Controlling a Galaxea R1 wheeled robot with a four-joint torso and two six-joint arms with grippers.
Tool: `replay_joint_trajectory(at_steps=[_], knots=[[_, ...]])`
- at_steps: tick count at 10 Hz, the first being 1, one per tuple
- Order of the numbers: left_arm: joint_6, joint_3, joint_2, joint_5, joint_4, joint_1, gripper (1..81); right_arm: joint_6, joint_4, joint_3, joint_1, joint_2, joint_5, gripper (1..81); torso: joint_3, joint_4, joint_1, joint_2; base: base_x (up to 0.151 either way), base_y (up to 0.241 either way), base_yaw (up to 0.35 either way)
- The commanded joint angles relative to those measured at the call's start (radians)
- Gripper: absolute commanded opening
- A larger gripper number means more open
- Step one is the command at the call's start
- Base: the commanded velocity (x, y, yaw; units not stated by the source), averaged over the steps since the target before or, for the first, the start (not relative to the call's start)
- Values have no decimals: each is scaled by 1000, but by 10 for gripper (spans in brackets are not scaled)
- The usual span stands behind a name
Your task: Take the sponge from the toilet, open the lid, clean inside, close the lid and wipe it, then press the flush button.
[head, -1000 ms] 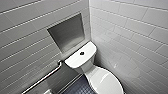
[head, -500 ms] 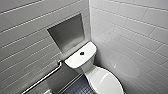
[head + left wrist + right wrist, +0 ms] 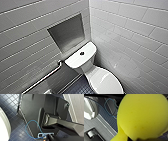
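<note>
Right gripper [image 3: 139,139] holding the yellow-green sponge [image 3: 142,116] beside a white toilet [image 3: 86,65].

The sponge appears clamped in the right gripper, close to the wrist camera, over dark blue floor tiles [image 3: 109,118]. The left gripper [image 3: 50,138] shows dimly; I cannot tell its grip. In the head view the lid [image 3: 104,80] lies closed, and a dark flush button [image 3: 82,53] sits on the tank top, below a wall niche [image 3: 67,33].

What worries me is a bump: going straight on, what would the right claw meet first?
The bright yellow-green foam sponge it seems to hold, close in front; beyond, probably the dark blue tiled floor, depth unclear.
</note>
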Motion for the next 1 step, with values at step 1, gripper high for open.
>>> replay_joint_trajectory(at_steps=[1], knots=[[6,-187,109,67,31,64,10,0,-6,14,-22,13,-84,10,0,0,0,0,0,0,0]])
